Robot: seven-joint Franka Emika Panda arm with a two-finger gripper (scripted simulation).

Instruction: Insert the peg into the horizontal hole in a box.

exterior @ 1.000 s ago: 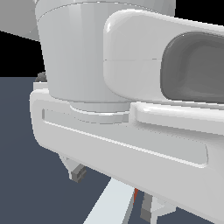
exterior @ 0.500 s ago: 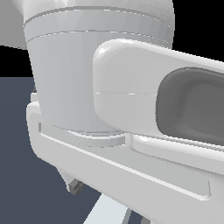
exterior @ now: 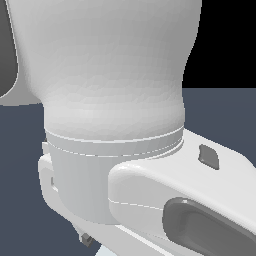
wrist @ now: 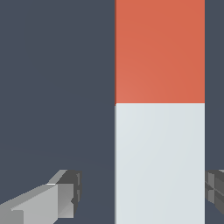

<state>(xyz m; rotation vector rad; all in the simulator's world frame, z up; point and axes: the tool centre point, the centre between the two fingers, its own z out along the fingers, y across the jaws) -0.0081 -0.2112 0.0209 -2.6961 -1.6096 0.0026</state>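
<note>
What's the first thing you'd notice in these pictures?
In the wrist view, the peg runs down the picture right of centre: red-orange at one end, pale grey-white at the other, with a grey finger off to each side, not touching. In the exterior view, the white arm blocks almost everything.

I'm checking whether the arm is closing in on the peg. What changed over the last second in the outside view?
The arm has turned and now fills more of the exterior view; its grey-windowed link swung from upper right to lower right. The pale strip of peg at the bottom edge is nearly hidden. In the wrist view the gripper is open, with a finger apart from the peg.
</note>
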